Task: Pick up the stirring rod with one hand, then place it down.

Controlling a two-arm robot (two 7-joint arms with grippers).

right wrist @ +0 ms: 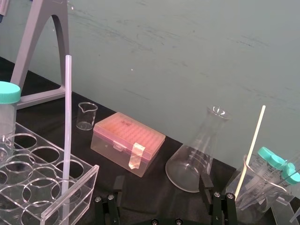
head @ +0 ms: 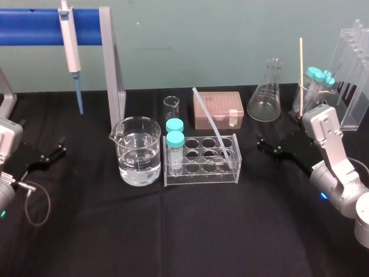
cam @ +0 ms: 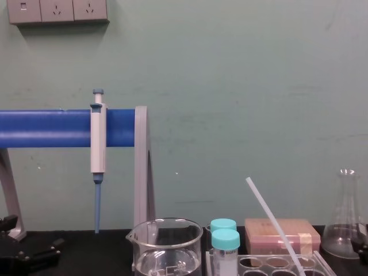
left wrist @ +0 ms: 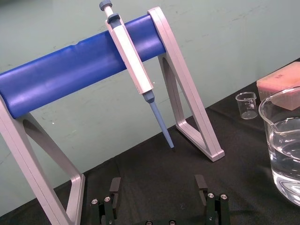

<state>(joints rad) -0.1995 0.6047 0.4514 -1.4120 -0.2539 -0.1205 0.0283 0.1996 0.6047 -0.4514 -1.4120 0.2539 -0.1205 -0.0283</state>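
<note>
A: Your right gripper [right wrist: 161, 187] rests low at the right of the table, fingers spread wide with nothing between them, tips turned toward the rack. Your left gripper [left wrist: 158, 185] is parked at the far left, spread as well and holding nothing.

B: You have bare black cloth [head: 190, 231] across the whole near half of the table, and a strip of it between that right gripper and the clear tube rack [head: 202, 174].

A: Your stirring rod [head: 212, 124] stands in that rack, lower end in the front right hole, leaning back and to the left so its top points toward the pink tip box [head: 218, 108] behind. Two teal-capped vials [head: 174, 147] sit in the rack's left holes. A beaker of water [head: 138, 153] stands just beside the rack on its left.

B: Farther back you have a small beaker [head: 171, 107] near the tip box, then the conical flask [head: 266, 92] to the right, well apart from the rod. Behind your right gripper a glass holds capped tubes [head: 318, 78] and a pale stick [head: 300, 75], with a tall clear rack [head: 354, 69] next to it.

A: At the back left a pipette [head: 69, 40] hangs from the blue bar [head: 34, 26] of a grey stand. The cloth runs up to a plain green wall [cam: 241, 86], and wall sockets [cam: 57, 10] sit high on it.
</note>
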